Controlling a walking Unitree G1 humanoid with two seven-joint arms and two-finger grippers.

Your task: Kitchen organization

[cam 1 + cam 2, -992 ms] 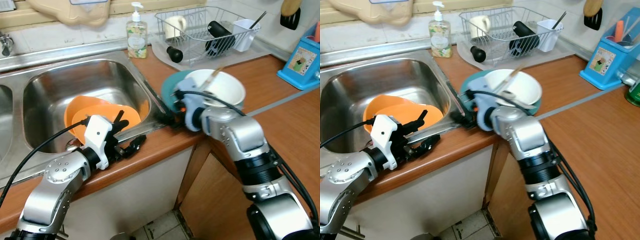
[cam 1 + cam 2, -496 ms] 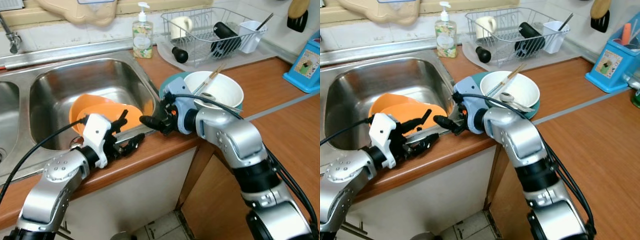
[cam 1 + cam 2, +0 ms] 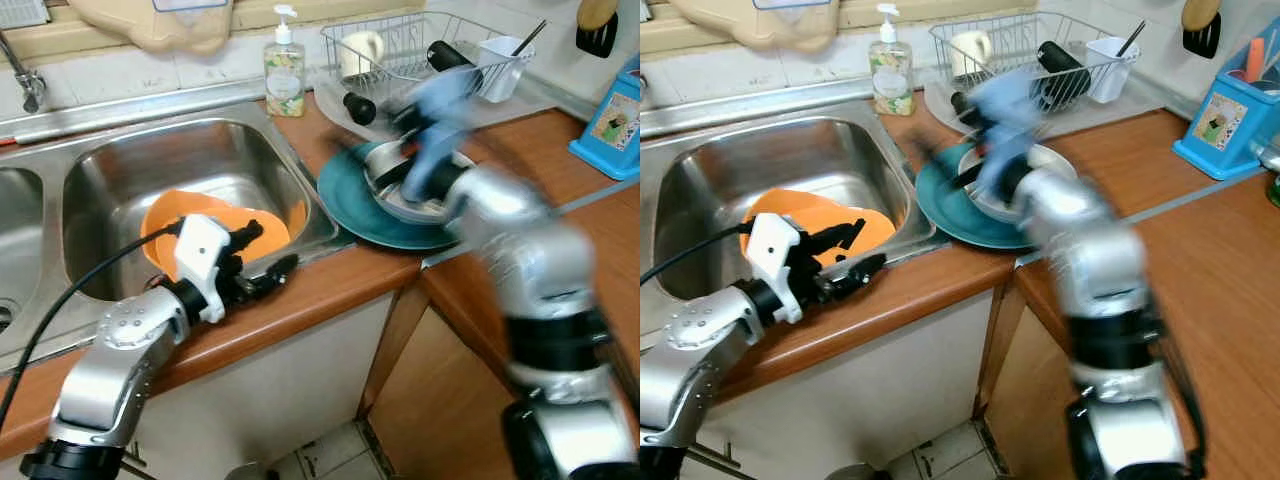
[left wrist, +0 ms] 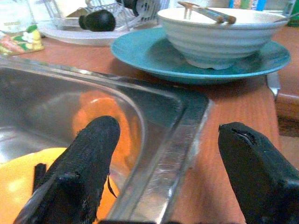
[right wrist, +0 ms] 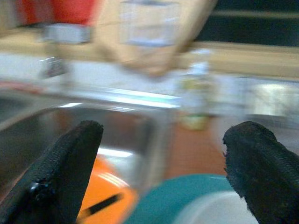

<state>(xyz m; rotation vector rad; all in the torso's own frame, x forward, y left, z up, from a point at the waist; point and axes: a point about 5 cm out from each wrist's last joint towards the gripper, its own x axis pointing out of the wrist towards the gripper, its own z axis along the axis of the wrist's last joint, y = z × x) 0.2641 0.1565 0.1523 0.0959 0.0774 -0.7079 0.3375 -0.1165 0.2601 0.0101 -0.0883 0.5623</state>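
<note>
An orange bowl (image 3: 215, 225) lies tilted in the steel sink (image 3: 120, 160). On the counter beside the sink, a white bowl (image 4: 219, 35) holding chopsticks (image 4: 205, 11) stands on a teal plate (image 3: 365, 205). My left gripper (image 3: 265, 255) is open at the sink's front rim, one finger over the orange bowl's edge and one over the counter, holding nothing. My right gripper (image 5: 166, 135) is open and empty, raised above the white bowl and plate, and blurred by motion. It faces the sink and the soap bottle (image 5: 196, 100).
A wire dish rack (image 3: 420, 55) with a mug, a black bottle and a white cup stands at the back. A soap bottle (image 3: 285, 65) stands behind the sink. A blue holder (image 3: 610, 120) is at the far right. The counter edge drops to the floor in front.
My right arm has swung up and back from the sink's rim to above the white bowl and is now blurred. The left gripper has barely moved.
</note>
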